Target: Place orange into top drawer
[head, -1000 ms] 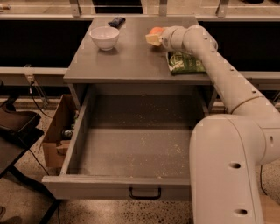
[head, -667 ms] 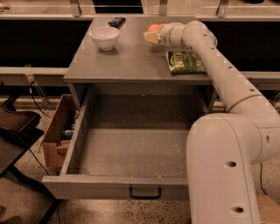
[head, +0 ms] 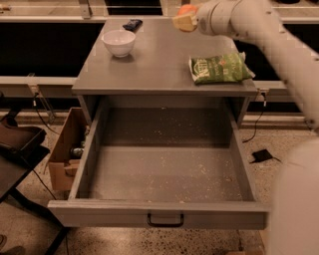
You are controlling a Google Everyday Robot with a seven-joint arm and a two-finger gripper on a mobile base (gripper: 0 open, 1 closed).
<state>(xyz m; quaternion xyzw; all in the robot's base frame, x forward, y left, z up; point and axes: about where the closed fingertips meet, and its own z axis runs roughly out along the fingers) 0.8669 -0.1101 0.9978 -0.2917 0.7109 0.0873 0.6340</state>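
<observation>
A cardboard box (head: pixel 64 158) stands on the floor at the left, just beside the left wall of the top drawer (head: pixel 164 172). The drawer is pulled wide open. Its grey floor is speckled with crumbs, and a black handle (head: pixel 165 219) sits on its front panel. On the counter (head: pixel 159 60) above, a white bowl (head: pixel 118 42) rests at the rear left, with a small dark object (head: pixel 132 24) behind it. Further right, the gripper (head: pixel 183 19) hangs above the counter's rear, clamped on the orange (head: pixel 188 8), which is clear of the surface and well apart from the drawer. A green bag (head: pixel 219 68) lies on the counter's right front, near the white arm (head: pixel 249 20).
</observation>
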